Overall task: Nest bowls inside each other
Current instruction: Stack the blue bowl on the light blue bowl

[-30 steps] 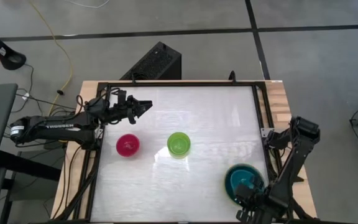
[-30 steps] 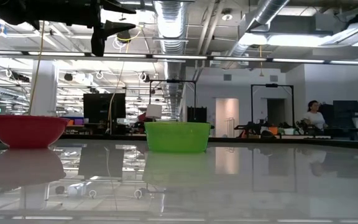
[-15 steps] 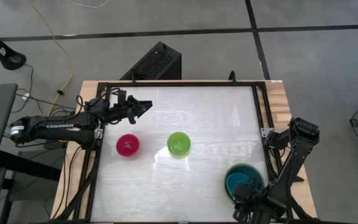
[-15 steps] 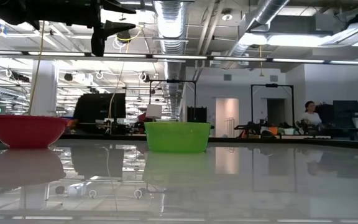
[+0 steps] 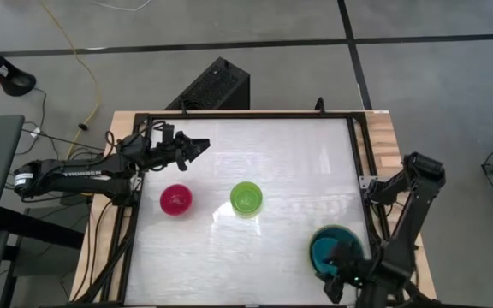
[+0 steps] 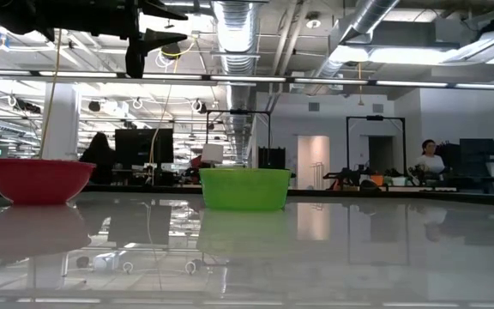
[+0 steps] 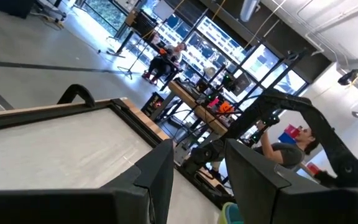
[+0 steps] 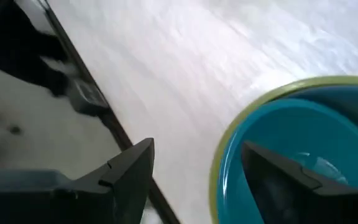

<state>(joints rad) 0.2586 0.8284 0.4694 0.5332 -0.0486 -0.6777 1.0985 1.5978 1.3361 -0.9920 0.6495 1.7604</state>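
A stack of nested bowls [image 5: 330, 244] stands near the table's right near corner: a large lime green bowl [image 8: 263, 98] with blue and teal bowls [image 8: 297, 134] inside it. My right gripper [image 5: 339, 263] hangs open just above the stack's near rim, one finger over the inside and one outside, touching nothing. A small lime green bowl [image 5: 246, 198] and a magenta bowl [image 5: 175, 199] rest on their bases mid-table. My left gripper [image 5: 197, 147] waits open above the far left of the table.
A black frame rail [image 5: 359, 162] runs round the white table top. The stretch between the small green bowl and the stack is bare. A black box [image 5: 215, 85] stands on the floor beyond the far edge. People sit in the room behind [image 6: 427, 161].
My right gripper has risen a little above the stack's near rim and its wrist has rolled. The teal bowl has shifted left inside the stack; the outer bowls stay where they were. The left arm and the two single bowls have kept still.
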